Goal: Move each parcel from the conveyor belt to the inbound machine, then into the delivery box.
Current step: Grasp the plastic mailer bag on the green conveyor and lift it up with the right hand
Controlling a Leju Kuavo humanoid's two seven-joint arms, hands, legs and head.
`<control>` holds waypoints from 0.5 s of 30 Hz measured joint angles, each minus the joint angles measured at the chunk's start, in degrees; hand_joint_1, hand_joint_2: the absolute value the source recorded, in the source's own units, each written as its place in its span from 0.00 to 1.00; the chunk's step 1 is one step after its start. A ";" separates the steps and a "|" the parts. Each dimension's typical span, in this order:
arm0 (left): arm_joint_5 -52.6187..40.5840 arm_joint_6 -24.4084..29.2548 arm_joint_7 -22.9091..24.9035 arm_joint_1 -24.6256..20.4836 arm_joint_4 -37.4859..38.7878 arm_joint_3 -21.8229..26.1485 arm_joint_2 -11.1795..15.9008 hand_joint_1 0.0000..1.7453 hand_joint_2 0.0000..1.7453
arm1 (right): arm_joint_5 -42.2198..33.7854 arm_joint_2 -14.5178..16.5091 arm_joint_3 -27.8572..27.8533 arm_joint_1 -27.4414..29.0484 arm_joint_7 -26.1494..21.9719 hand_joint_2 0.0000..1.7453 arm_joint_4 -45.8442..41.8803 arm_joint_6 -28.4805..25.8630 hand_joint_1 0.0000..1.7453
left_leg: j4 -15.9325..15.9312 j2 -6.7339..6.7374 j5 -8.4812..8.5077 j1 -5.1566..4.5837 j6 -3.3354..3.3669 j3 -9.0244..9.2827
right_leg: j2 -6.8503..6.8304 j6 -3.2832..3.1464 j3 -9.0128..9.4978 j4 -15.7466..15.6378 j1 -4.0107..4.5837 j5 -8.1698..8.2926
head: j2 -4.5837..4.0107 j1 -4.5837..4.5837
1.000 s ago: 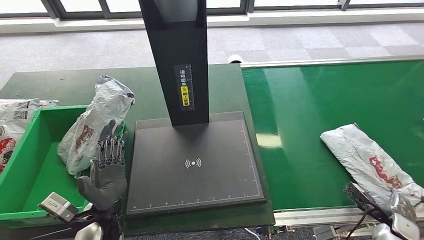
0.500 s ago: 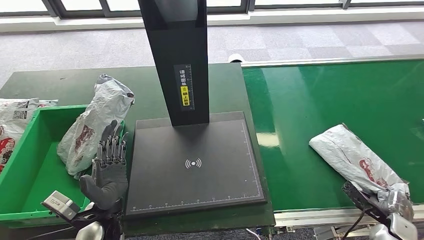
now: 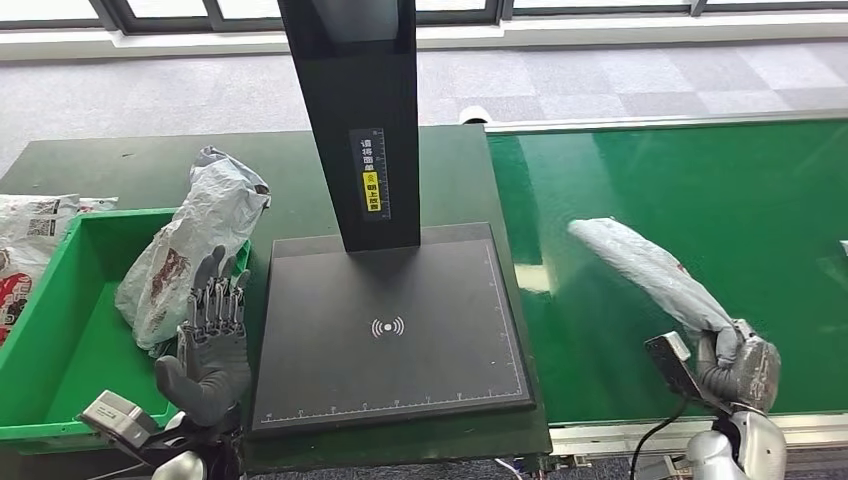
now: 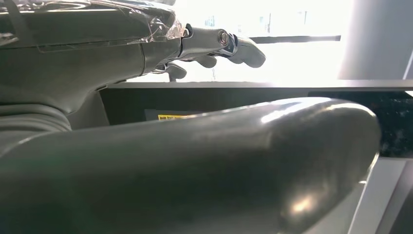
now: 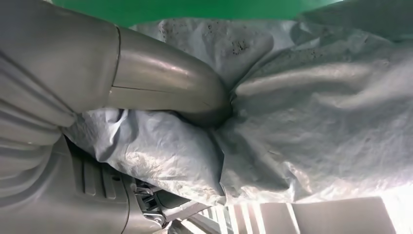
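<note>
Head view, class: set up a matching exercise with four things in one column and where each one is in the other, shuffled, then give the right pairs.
Things
1. parcel in the right hand
2. crumpled parcel
3. left hand
4. yellow label

Places
A. on the black column of the inbound machine
B. over the green conveyor belt
C. leaning on the delivery box's rim
D. open, beside the scanner plate

Pairs: 1-B, 2-C, 3-D, 4-A

Black column (image 3: 362, 120): vertical Chinese label, illegible; scan pad (image 3: 390, 330): wireless-signal symbol (image 3: 387, 326).
</note>
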 joint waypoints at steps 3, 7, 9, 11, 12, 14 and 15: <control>0.19 0.18 0.00 0.01 -0.05 0.00 0.00 0.00 0.00 | -1.63 4.18 4.96 3.47 -1.88 1.00 -10.56 -1.57 1.00 | 0.00 0.00 0.04 0.01 -0.06 0.04 | 0.01 -0.01 -0.10 0.04 0.00 0.00 | 0.00 -0.01; 0.31 0.24 0.00 -0.09 -0.07 0.00 -0.02 0.00 0.00 | -1.96 8.40 12.55 6.93 -3.66 1.00 -21.56 -2.39 1.00 | -0.01 0.00 0.08 0.02 -0.09 0.09 | 0.01 -0.03 -0.12 0.04 0.01 0.00 | 0.00 0.00; 0.37 0.26 0.00 -0.24 -0.03 0.00 -0.02 0.00 0.00 | -2.16 9.87 16.46 8.26 -4.17 1.00 -25.55 -2.60 1.00 | -0.01 0.00 0.10 0.02 -0.09 0.10 | 0.01 -0.03 -0.12 0.04 0.01 0.00 | 0.00 0.00; 0.45 0.26 0.00 -0.47 0.02 0.00 -0.02 0.00 0.00 | -2.50 10.78 20.10 9.35 -4.38 1.00 -28.50 -2.65 1.00 | -0.01 0.00 0.11 0.02 -0.09 0.10 | 0.01 -0.03 -0.12 0.04 0.00 0.01 | 0.00 0.00; 0.48 0.26 0.00 -0.60 0.06 0.00 -0.02 0.00 0.00 | -2.46 11.06 21.74 9.78 -4.29 1.00 -29.65 -2.68 1.00 | -0.01 0.00 0.11 0.02 -0.09 0.11 | 0.01 -0.02 -0.11 0.04 0.00 0.01 | 0.00 0.00; 0.54 0.20 0.00 -0.90 0.23 0.00 -0.02 0.00 0.00 | -1.81 11.57 24.57 10.39 -3.45 1.00 -31.22 -2.83 1.00 | 0.00 0.00 0.11 0.01 -0.08 0.11 | 0.01 -0.02 -0.11 0.03 0.00 0.02 | 0.00 0.00; 0.61 0.13 0.00 -1.13 0.40 0.00 -0.03 0.00 0.00 | -1.32 11.76 26.02 10.65 -2.67 1.00 -31.68 -2.89 1.00 | 0.00 0.00 0.11 0.01 -0.08 0.11 | 0.01 -0.02 -0.10 0.03 -0.01 0.02 | 0.00 0.00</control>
